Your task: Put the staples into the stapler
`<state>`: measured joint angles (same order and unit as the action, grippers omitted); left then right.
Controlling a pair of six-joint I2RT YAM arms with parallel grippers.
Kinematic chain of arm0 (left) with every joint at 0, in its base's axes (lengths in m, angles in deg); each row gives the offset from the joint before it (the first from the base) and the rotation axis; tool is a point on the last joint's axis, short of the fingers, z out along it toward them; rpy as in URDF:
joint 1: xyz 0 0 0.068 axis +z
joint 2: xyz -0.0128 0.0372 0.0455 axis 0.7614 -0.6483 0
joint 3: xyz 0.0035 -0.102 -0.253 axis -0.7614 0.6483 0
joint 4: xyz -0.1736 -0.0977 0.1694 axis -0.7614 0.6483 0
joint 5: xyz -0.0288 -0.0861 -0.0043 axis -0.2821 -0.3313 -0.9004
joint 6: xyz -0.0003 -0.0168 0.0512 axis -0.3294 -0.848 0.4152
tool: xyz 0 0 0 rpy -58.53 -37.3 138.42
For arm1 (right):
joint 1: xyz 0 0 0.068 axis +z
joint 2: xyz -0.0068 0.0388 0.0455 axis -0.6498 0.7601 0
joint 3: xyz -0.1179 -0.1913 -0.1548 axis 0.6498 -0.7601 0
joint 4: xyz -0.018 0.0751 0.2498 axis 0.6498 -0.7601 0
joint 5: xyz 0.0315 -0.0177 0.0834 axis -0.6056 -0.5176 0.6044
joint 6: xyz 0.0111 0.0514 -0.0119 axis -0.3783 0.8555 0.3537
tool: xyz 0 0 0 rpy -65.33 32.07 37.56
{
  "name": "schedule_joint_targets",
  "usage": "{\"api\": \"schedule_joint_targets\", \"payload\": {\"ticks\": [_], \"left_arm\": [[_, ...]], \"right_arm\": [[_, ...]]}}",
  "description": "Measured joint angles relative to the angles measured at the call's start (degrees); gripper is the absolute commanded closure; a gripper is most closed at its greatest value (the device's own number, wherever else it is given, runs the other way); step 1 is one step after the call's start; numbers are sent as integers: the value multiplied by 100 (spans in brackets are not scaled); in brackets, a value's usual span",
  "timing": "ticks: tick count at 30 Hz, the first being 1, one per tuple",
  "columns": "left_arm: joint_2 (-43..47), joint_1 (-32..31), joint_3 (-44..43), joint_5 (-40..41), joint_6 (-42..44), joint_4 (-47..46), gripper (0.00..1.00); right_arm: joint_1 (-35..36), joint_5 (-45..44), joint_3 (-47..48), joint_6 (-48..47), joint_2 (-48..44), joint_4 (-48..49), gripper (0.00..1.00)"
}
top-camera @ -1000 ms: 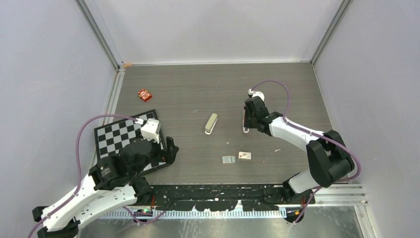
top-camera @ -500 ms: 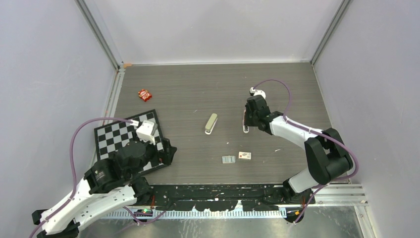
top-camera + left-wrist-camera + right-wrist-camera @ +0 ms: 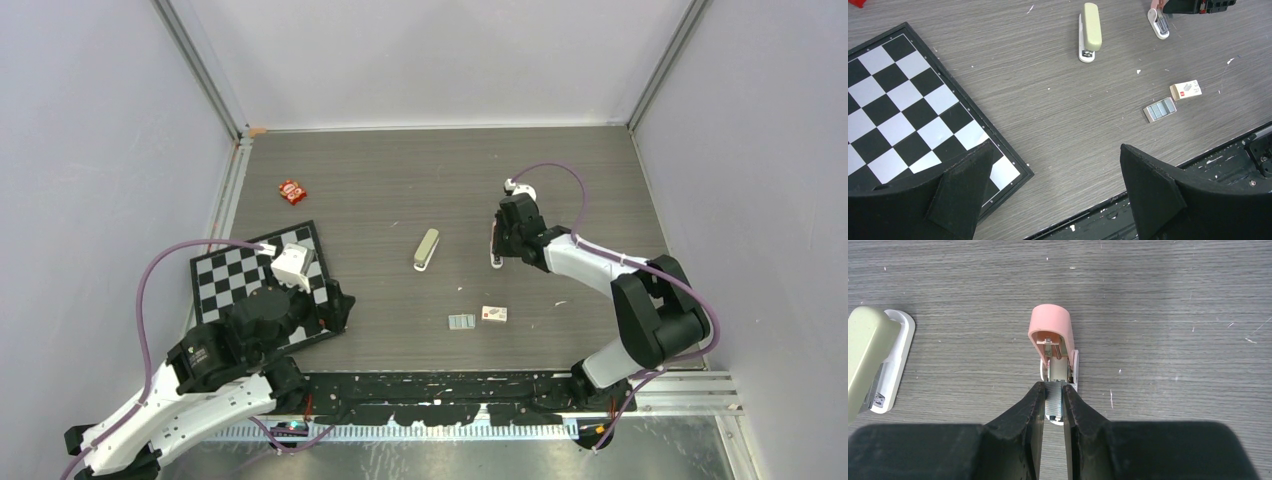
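Grip of right gripper (image 3: 1053,386): pinched shut on a silvery ribbed strip (image 3: 1054,404), directly over the open channel of the pink stapler (image 3: 1050,330) (lid tipped up; strip resting or lifted, cannot tell). Stapler (image 3: 427,249): flat on table (image 3: 400,180), untouched, near that gripper on its left side. Staples (image 3: 461,321): grey block beside a small box (image 3: 494,313), well apart, back toward the arm bases. Left gripper (image 3: 1056,147): spread wide, holding nothing, above checkerboard (image 3: 893,100) corner; stapler well ahead of it.
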<state>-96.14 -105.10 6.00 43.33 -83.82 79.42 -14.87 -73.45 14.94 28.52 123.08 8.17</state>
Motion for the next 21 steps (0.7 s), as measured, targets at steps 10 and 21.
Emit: {"api": "schedule_joint_targets", "payload": {"ticks": [10,21], "left_arm": [[46,0,0,2,-2,33,0],[68,0,0,7,0,35,0]], "right_arm": [[-2,13,-4,20,33,0,76],[-26,33,-7,63,74,0,76]]}}
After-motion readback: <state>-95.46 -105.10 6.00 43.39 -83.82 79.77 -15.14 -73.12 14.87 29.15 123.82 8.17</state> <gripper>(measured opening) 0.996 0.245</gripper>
